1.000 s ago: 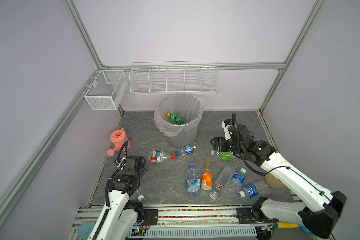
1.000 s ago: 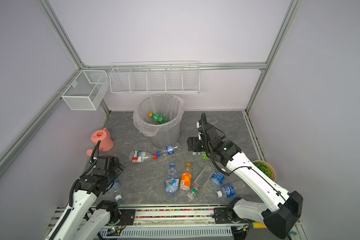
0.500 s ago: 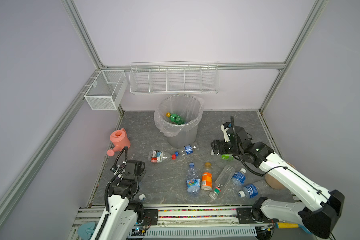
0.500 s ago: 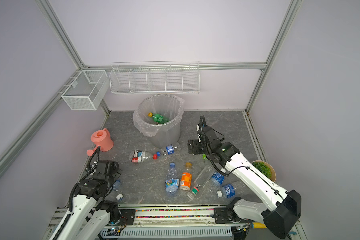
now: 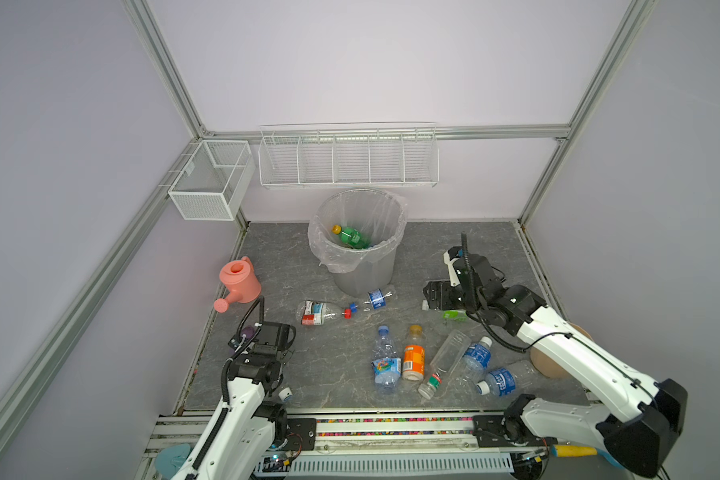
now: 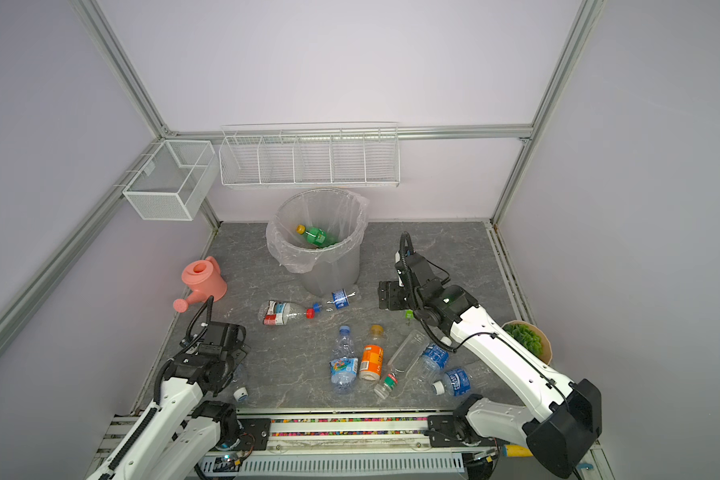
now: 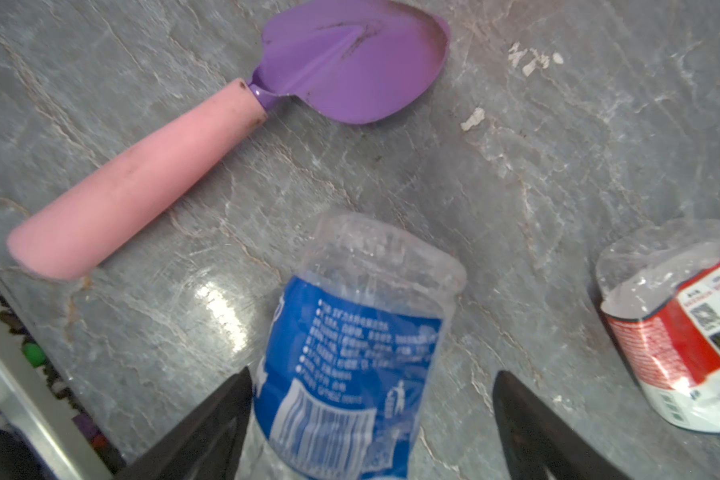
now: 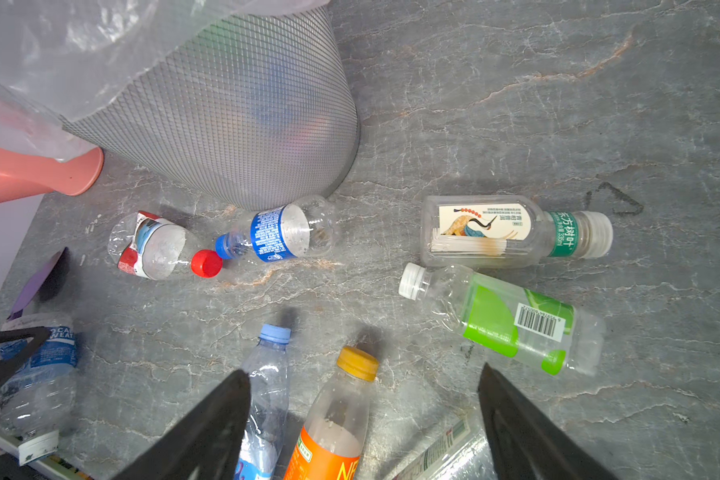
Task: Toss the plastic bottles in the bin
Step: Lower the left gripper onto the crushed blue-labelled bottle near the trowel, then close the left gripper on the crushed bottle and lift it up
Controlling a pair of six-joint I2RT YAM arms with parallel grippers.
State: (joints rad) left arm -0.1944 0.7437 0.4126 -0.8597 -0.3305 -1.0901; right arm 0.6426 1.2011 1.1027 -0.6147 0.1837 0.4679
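Left tool [image 7: 373, 371] spread either side of blue-label bottle [image 7: 350, 332], front-left corner of bench [image 5: 329, 374], not pinching. Right tool [image 8: 362, 369] spread, empty, near green-label bottle [image 8: 508, 320]. Green bottle [image 5: 350, 237] in bin [image 5: 366, 274].

Clear square bottle [image 8: 495, 232], about four o'clock from the bin [image 8: 246, 124] in the top views: green neck band reads 东方树叶, 335ml; blue-labelled bottle [image 8: 38, 365], about seven o'clock: "CA… WEAT", partly hidden; green-labelled bottle [image 8: 512, 320]: barcode; red-and-white-labelled bottle [image 7: 682, 332]: QR code, small print unreadable.

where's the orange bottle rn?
The orange bottle lies front-centre in both top views, just right of a blue-capped clear bottle, nearer the camera than the bin.
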